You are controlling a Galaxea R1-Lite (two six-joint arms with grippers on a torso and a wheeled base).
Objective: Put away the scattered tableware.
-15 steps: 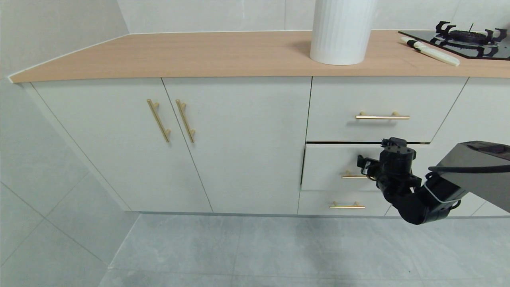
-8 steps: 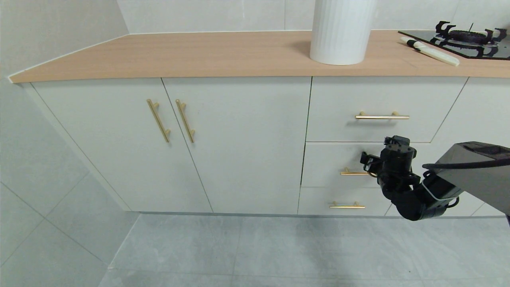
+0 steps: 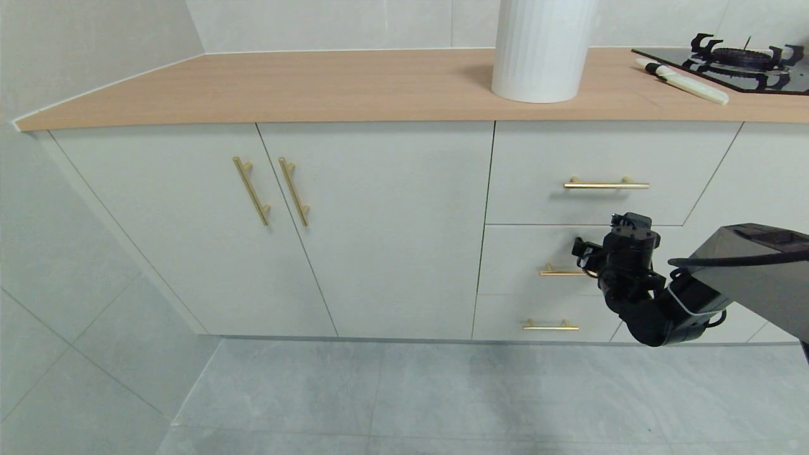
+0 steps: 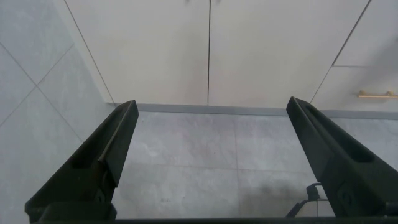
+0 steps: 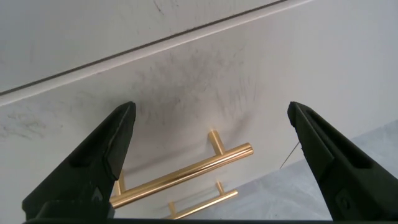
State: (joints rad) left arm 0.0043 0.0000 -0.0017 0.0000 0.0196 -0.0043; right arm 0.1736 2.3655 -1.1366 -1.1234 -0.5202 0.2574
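Tableware: one pale utensil (image 3: 681, 81) with a dark band lies on the wooden countertop (image 3: 316, 85), beside the hob (image 3: 739, 63) (far right). The left gripper (image 4: 211, 106) hangs over floor tiles before the cabinet doors (image 3: 177, 221), fingers spread wide. A white ribbed vase (image 3: 542, 50) stands on the countertop. The right gripper (image 5: 211, 111), also spread, faces the closed middle drawer (image 3: 524, 253), whose brass handle (image 5: 186, 171) sits just ahead.

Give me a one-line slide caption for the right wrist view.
Right gripper, jaws open, facing the gold handle on the closed middle drawer.
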